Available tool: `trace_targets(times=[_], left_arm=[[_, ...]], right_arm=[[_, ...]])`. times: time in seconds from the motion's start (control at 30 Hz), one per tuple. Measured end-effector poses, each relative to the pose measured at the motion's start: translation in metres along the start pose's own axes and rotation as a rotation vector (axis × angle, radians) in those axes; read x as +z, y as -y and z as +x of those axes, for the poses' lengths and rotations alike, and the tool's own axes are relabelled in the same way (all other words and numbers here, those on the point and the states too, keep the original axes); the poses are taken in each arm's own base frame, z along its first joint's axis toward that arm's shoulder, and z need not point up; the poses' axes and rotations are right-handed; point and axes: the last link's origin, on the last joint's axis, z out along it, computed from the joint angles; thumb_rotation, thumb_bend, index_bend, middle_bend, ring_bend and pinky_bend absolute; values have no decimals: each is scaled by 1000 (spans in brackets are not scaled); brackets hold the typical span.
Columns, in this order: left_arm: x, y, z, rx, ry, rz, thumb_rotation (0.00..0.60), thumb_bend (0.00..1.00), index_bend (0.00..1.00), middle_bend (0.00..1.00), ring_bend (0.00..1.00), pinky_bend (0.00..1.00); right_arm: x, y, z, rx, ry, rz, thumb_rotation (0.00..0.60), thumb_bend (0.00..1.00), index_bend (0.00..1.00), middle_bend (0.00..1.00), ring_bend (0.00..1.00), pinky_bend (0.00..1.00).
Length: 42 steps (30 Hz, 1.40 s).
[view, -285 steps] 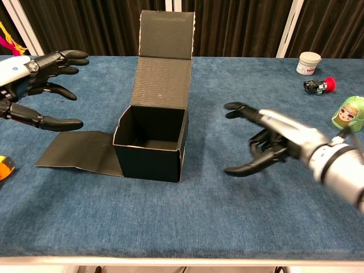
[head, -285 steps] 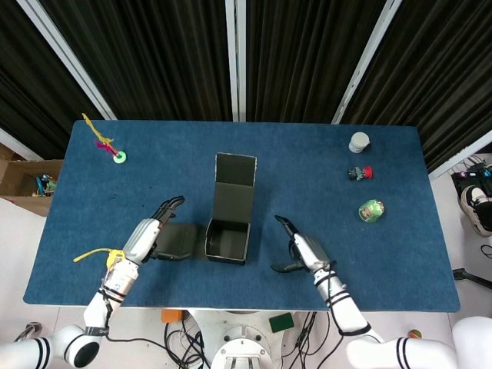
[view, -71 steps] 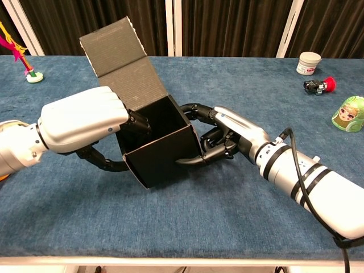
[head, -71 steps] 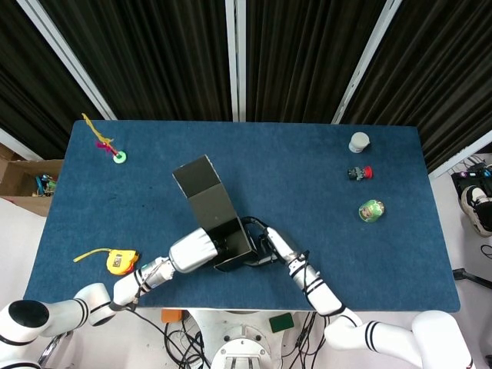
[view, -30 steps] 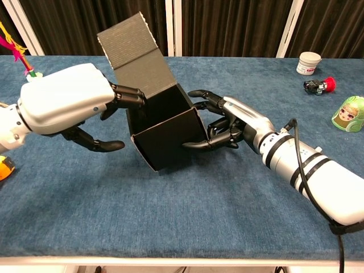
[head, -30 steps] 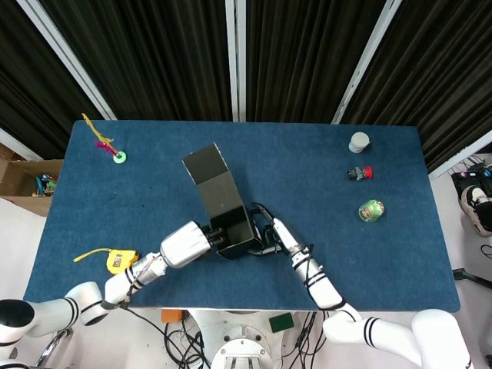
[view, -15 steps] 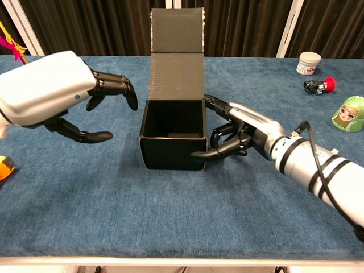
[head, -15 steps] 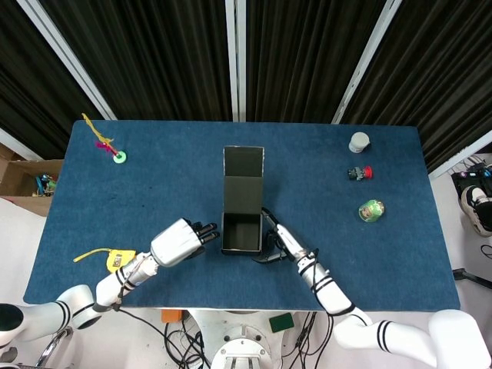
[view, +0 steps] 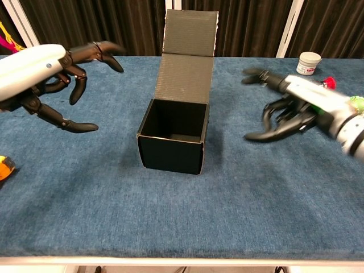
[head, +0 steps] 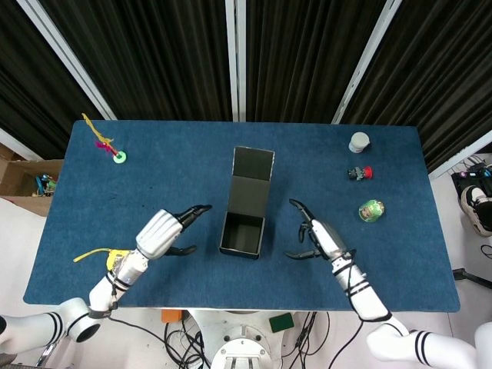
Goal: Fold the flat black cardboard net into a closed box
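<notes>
Left hand [head: 163,231] and right hand [head: 320,237] spread wide, empty, flanking the box [head: 244,220]; its floor looks shadowed.

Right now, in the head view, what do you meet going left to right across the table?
Pink toy → yellow tape measure → left hand → black box → right hand → green doll
</notes>
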Motion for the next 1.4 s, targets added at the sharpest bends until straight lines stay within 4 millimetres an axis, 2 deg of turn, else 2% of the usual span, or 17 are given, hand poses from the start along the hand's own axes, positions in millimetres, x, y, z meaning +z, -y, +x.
trace_targets(times=[0.13, 0.3, 0.43, 0.6, 0.7, 1.0, 1.4], left_arm=[[-3, 7, -4, -228, 34, 94, 600, 97, 1, 92, 642, 979], [-7, 15, -19, -467, 109, 195, 600, 97, 0, 47, 638, 979], [-4, 17, -37, -611, 175, 255, 600, 98, 0, 26, 635, 979], [11, 14, -59, -684, 224, 265, 600, 98, 0, 23, 634, 979], [20, 11, -66, -713, 236, 261, 600, 98, 0, 23, 634, 980], [39, 8, -77, -799, 276, 256, 600, 98, 0, 23, 634, 982], [53, 2, -86, -900, 306, 242, 600, 98, 0, 37, 634, 983]], right_arm=[[-8, 16, 29, -19, -67, 60, 600, 2, 63, 231, 652, 1000], [-15, 49, 67, -30, -132, 132, 600, 3, 69, 242, 654, 1000], [-17, 68, 84, -25, -164, 160, 600, 3, 69, 244, 654, 1000], [-17, 67, 83, -22, -152, 144, 600, 2, 69, 246, 654, 1000], [-17, 65, 80, -19, -148, 137, 600, 3, 69, 249, 656, 1000], [-20, 57, 82, -11, -159, 117, 600, 3, 69, 256, 658, 1000], [-20, 45, 82, -14, -163, 98, 600, 4, 74, 258, 661, 1000]])
